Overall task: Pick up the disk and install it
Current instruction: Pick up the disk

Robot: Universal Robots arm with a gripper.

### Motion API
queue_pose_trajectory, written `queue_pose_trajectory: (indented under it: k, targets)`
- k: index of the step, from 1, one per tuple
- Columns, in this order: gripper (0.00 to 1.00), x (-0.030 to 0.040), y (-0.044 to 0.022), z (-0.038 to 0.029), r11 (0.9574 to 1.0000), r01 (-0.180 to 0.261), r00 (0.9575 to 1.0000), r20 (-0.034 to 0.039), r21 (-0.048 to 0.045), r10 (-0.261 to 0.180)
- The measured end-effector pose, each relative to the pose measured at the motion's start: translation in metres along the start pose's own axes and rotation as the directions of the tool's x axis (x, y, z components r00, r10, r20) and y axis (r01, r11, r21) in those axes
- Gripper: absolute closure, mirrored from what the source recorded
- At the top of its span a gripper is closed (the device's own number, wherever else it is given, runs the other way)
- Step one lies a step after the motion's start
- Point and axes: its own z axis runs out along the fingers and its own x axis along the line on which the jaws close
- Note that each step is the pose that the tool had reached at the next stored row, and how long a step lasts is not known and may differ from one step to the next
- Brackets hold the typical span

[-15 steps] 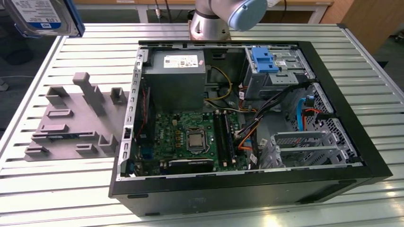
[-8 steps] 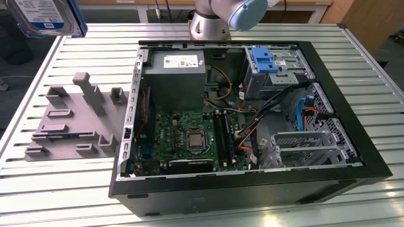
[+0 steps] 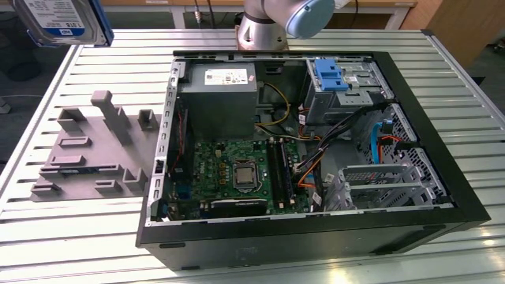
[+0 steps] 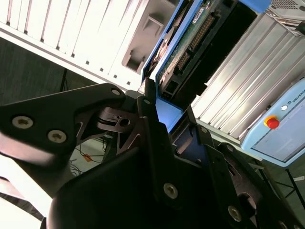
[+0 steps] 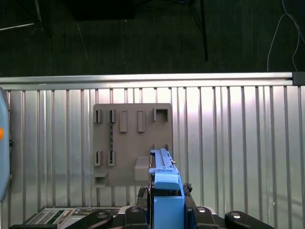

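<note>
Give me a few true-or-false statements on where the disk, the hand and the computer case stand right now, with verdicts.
1. The hand is clamped on the disk by its blue carrier. True.
2. The disk sits inside the computer case. False: it is held in the air at the exterior view's upper left, apart from the case.
3. A grey fixture plate lies on the table, to the exterior view's left of the case. True.
4. The case is closed by a side panel. False: it lies open, with the motherboard in plain sight.
5. The disk rests in a slot of the fixture plate. False: the first wrist view shows it held above the plate.
</note>
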Motion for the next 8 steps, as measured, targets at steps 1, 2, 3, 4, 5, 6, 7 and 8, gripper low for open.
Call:
queue_pose_trajectory:
  k: [1, 2, 3, 4, 5, 6, 7, 8]
  targets:
    - [0.64, 0.0005, -0.0002, 0.0000, 1.0000, 0.000, 1.0000, 0.0000, 0.0000, 0.000]
    - [0.64, 0.0010, -0.0003, 0.0000, 1.0000, 0.000, 1.0000, 0.0000, 0.0000, 0.000]
    - [0.64, 0.0018, -0.0004, 0.0000, 1.0000, 0.000, 1.0000, 0.0000, 0.0000, 0.000]
    - [0.64, 0.0027, -0.0005, -0.0001, 1.0000, 0.000, 1.0000, 0.0000, 0.0000, 0.000]
    - [0.64, 0.0036, -0.0006, -0.0001, 1.0000, 0.000, 1.0000, 0.0000, 0.0000, 0.000]
    - [0.64, 0.0045, -0.0007, -0.0001, 1.0000, 0.000, 1.0000, 0.0000, 0.0000, 0.000]
    - [0.64, 0.0054, -0.0008, -0.0001, 1.0000, 0.000, 1.0000, 0.0000, 0.0000, 0.000]
    - [0.64, 0.0063, -0.0008, -0.0001, 1.0000, 0.000, 1.0000, 0.0000, 0.0000, 0.000]
